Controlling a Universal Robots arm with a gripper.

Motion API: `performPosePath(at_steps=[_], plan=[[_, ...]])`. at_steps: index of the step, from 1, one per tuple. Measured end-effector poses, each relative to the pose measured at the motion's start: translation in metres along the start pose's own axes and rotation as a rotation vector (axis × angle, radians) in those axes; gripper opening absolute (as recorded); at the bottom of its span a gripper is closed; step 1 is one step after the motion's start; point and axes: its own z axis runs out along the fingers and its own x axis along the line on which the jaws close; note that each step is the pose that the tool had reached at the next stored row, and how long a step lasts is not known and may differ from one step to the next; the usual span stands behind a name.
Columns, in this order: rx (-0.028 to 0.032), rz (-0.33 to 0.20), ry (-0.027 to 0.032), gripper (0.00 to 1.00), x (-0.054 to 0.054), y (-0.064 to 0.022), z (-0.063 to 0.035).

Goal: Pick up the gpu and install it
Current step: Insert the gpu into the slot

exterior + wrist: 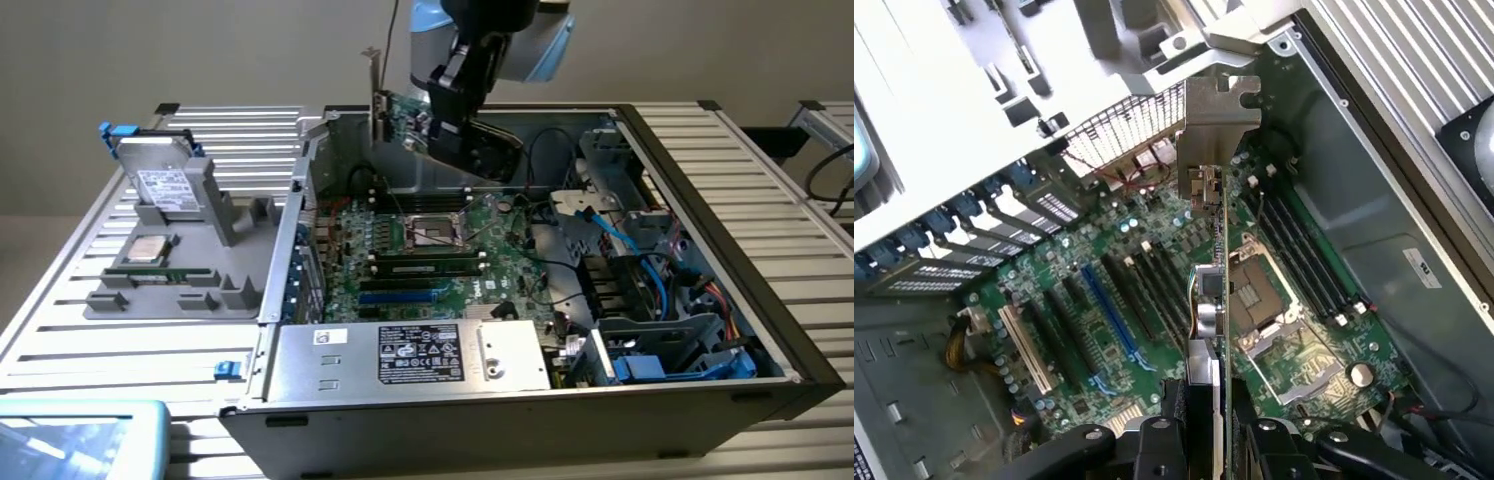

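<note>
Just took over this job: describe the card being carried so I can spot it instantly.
Find the open black computer case lying on the slatted metal table. Over its far end the black gripper is shut on the gpu, a small flat card with green circuit board, black cooler and silver bracket. Unlike the seated memory stick, it is held on edge in the air.

No text readable with certainty. Power supply point(514, 355): big black-and-white label point(418, 352), print too small to read; small sticker point(328, 337) beside it, also unreadable. Hard drive point(154, 153): white label point(166, 188), lines blurred. Case wall point(1374, 215): white sticker point(1421, 268), dark marks not legible.
</note>
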Motion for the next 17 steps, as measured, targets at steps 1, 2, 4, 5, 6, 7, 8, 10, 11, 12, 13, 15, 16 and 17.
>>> performPosePath(at_steps=[1,2,4,5,6,7,8,10,11,12,13,15,16,17], plan=[[0.0002,-0.018,0.0021,0.28,0.0000,0.0000,0.0002],[0.0004,-0.036,0.0044,0.28,0.0000,0.0000,0.0003],[0.0008,-0.072,0.0088,0.28,0.0000,-0.0001,0.0005],[0.0011,-0.090,0.0110,0.28,0.0000,-0.0001,0.0006],[0.0013,-0.108,0.0130,0.28,0.0000,-0.0001,0.0007],[0.0016,-0.126,0.0151,0.28,0.0000,-0.0001,0.0009],[0.0021,-0.143,0.0172,0.28,-0.0001,-0.0002,0.0009],[0.0031,-0.181,0.0217,0.28,0.0000,-0.0002,0.0011],[0.0037,-0.198,0.0235,0.28,0.0000,-0.0001,0.0012],[0.0044,-0.216,0.0255,0.28,0.0000,-0.0002,0.0012],[0.0052,-0.234,0.0274,0.28,0.0000,-0.0002,0.0013],[0.0074,-0.270,0.0312,0.28,0.0000,-0.0002,0.0014],[0.0092,-0.288,0.0326,0.28,0.0000,-0.0002,0.0014],[0.0123,-0.307,0.0337,0.28,0.0000,-0.0002,0.0015]])
